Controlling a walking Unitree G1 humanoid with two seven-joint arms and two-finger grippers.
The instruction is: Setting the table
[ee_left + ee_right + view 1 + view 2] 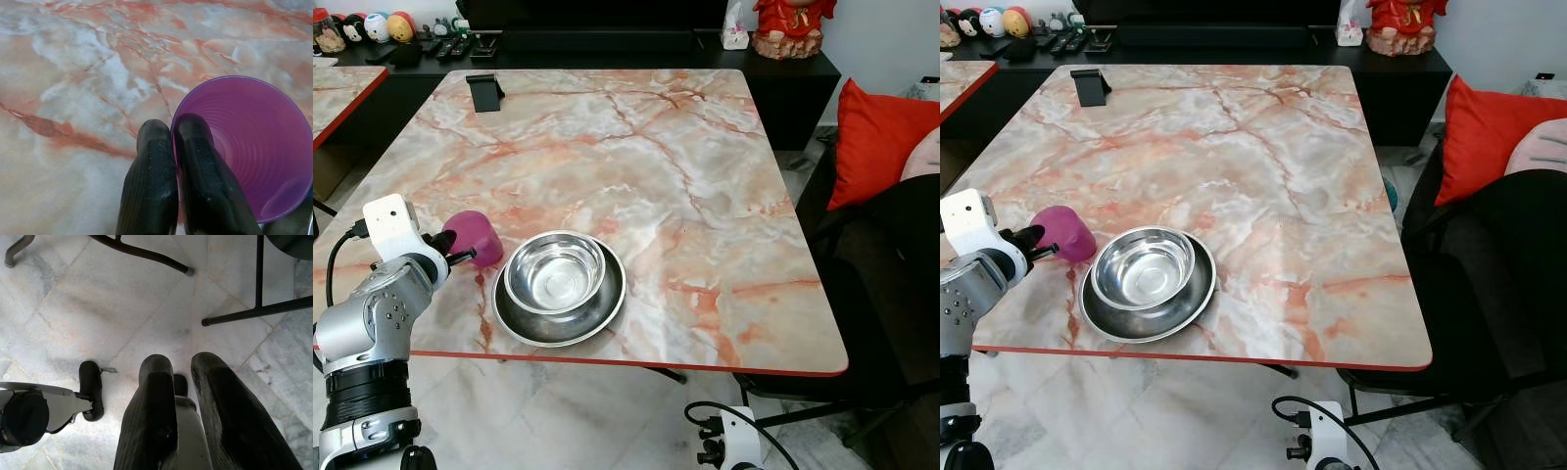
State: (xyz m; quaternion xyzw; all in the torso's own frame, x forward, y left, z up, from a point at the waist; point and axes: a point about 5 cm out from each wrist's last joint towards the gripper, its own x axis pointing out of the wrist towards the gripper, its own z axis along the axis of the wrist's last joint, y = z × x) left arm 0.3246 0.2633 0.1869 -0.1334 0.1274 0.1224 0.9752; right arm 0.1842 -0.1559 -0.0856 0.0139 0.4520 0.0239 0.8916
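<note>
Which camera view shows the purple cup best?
The left wrist view: the purple cup is close, its open mouth and ribbed inside are plain, and the left gripper pinches its rim. Both eye views show it small, tilted beside the metal bowl, partly hidden by the left arm.

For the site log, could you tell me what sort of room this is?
Probably a home living or dining room: a marble-patterned table with a steel bowl, a red cushion on dark seating, and a low black cabinet with ornaments.
</note>
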